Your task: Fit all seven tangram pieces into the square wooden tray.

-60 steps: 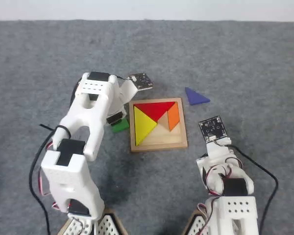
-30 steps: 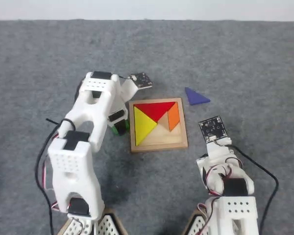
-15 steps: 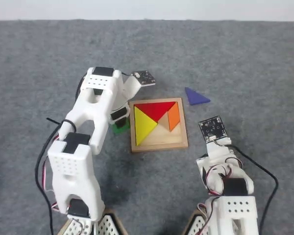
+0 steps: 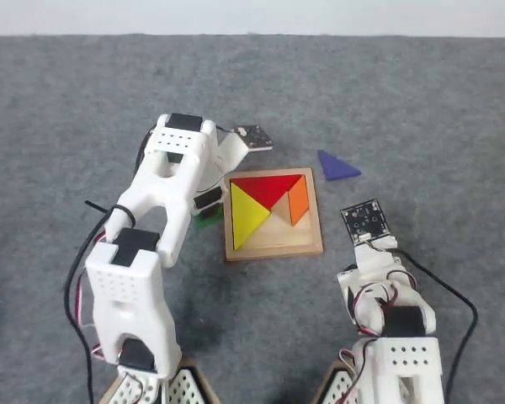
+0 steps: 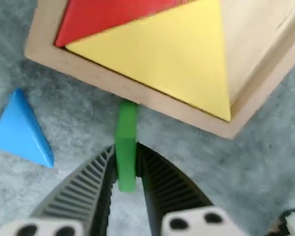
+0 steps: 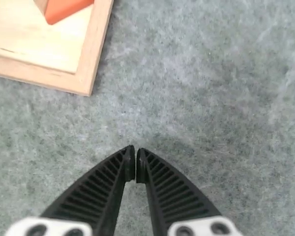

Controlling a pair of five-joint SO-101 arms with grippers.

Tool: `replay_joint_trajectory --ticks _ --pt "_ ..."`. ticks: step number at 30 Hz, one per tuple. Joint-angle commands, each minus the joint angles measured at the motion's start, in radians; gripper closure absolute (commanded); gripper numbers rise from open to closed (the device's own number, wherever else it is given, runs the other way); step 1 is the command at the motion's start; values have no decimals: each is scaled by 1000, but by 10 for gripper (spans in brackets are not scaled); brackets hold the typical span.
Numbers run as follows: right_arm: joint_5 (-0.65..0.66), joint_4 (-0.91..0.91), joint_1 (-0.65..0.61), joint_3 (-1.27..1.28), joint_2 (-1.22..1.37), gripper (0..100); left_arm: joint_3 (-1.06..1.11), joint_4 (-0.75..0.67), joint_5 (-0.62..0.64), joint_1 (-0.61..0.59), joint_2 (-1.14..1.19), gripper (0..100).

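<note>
The square wooden tray [image 4: 273, 246] lies mid-table and holds a red triangle [image 4: 268, 188], a yellow triangle [image 4: 246, 215] and an orange piece [image 4: 298, 201]. My left gripper [image 5: 126, 169] is shut on a green piece [image 5: 126, 145], held on edge just outside the tray's left rim [image 5: 152, 98]. In the high view the green piece [image 4: 207, 220] peeks out under the left arm. A blue triangle [image 5: 20, 129] lies on the carpet near it. A purple triangle [image 4: 337, 166] rests beyond the tray's far right corner. My right gripper [image 6: 135, 164] is shut on nothing, over bare carpet near the tray's corner [image 6: 83, 83].
Grey carpet covers the whole table. The left arm [image 4: 164, 198] stretches over the area left of the tray. The right arm [image 4: 383, 295] sits folded at the near right. Open carpet lies to the far left and far right.
The left arm has moved only a little, and the green piece is still just outside the tray's left rim. The right arm has kept still.
</note>
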Motion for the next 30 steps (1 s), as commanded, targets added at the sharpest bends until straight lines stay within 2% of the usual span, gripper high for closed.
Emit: replay_joint_trajectory --ticks 1,4,7,15,19,25,30 --pt "12 -22 -5 -60 4 984 -19 75 20 26 -152 990" --pt "12 -22 -4 -60 4 984 -19 103 92 69 -252 990" --pt "12 -22 -2 -60 4 984 -18 100 221 143 -321 990" --pt "12 -22 -1 -60 4 986 -16 -81 810 308 -293 989" --pt "12 -22 -1 -61 4 986 -16 -146 1007 362 -187 989" --pt "12 -22 -2 -61 4 986 -33 -181 1129 410 -95 989" --pt "12 -22 -4 -61 4 986 -76 -172 1135 411 -97 987"
